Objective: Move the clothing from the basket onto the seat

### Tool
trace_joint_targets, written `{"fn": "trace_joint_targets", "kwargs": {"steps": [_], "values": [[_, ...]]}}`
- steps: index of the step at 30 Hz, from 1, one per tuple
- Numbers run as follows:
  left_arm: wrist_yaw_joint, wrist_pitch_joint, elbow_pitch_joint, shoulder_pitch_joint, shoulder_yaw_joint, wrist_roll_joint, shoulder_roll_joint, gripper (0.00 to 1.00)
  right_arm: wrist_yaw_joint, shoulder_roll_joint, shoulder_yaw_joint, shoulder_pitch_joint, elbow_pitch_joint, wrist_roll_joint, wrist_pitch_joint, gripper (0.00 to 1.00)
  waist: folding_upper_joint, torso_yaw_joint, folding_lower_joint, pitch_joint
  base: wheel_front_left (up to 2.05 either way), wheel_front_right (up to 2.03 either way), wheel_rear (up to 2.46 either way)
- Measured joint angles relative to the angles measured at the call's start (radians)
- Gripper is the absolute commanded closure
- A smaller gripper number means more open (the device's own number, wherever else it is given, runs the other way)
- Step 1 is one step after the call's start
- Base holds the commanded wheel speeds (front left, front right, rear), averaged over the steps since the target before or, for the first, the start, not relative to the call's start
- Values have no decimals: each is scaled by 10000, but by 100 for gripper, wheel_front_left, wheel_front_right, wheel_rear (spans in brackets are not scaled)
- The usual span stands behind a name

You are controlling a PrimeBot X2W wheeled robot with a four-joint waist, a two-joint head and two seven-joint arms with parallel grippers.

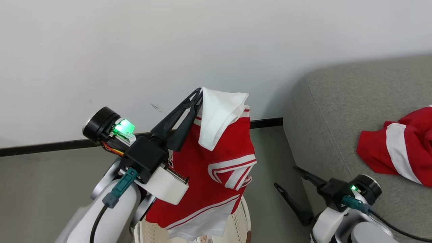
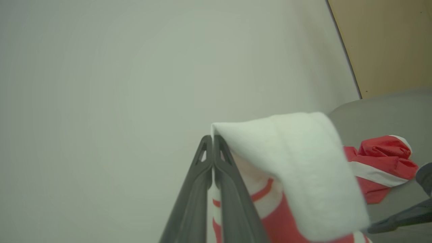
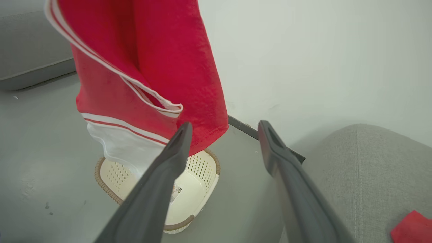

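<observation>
- Hanging from the left gripper (image 1: 199,91) at the centre of the head view, a red garment (image 1: 219,152) with white stripes is held up by its white panel, and the two dark fingers are pressed together on the fabric.
- The garment's white lower hem is seen above the cream basket (image 1: 238,219) at the bottom centre of the frame; whether the hem touches the basket cannot be told.
- The right gripper (image 1: 286,176) is shown at the lower right, with its fingers spread wide apart and nothing between them, just beside the left edge of the grey seat (image 1: 337,111).
- A second red garment (image 1: 401,148) with a white band is seen crumpled on the seat at the right edge of the frame, well apart from the basket.
- In the left wrist view, the white panel is draped over the closed fingertips just right of centre, against the pale wall (image 2: 101,84).
- In the right wrist view, the basket is seen at the lower centre, standing on the grey floor (image 3: 40,141) with a label sticker (image 3: 176,191) inside, while the held garment is seen at the upper left.
</observation>
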Motion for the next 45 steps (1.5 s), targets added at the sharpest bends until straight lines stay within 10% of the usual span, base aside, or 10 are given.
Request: {"fn": "trace_joint_targets", "kwargs": {"steps": [32, 33, 35, 37, 38, 45], "values": [[-272, 982, -408, -636, -759, -318, -629, 100, 2, -978, 6792, -4049, 1032, 2217, 408, 0, 0, 1341, 1, -288, 0, 0, 0], [-274, 982, -408, -636, -763, -320, -633, 100, 2, -909, 6966, -4145, 1064, 2305, 408, 3, 0, 1379, 1, -286, 0, 0, 0], [-274, 984, -401, -637, -765, -332, -639, 100, 2, -767, 7265, -4323, 1108, 2493, 399, 51, 0, 1448, 0, -281, 0, 0, 0], [-274, 991, -382, -637, -761, -334, -639, 100, 2, -686, 7465, -4436, 1181, 2591, 380, 70, 0, 1507, 1, -277, 0, 0, 0], [-274, 993, -360, -637, -757, -345, -637, 100, 2, -683, 7540, -4486, 1243, 2631, 349, 100, 0, 1531, 0, -275, 0, 0, 0], [-153, 1154, 52, -592, -276, -535, -487, 100, 2, -823, 7428, -4587, 1356, 3032, 25, 100, 0, 1528, 1, -256, 0, 0, 0]]}}
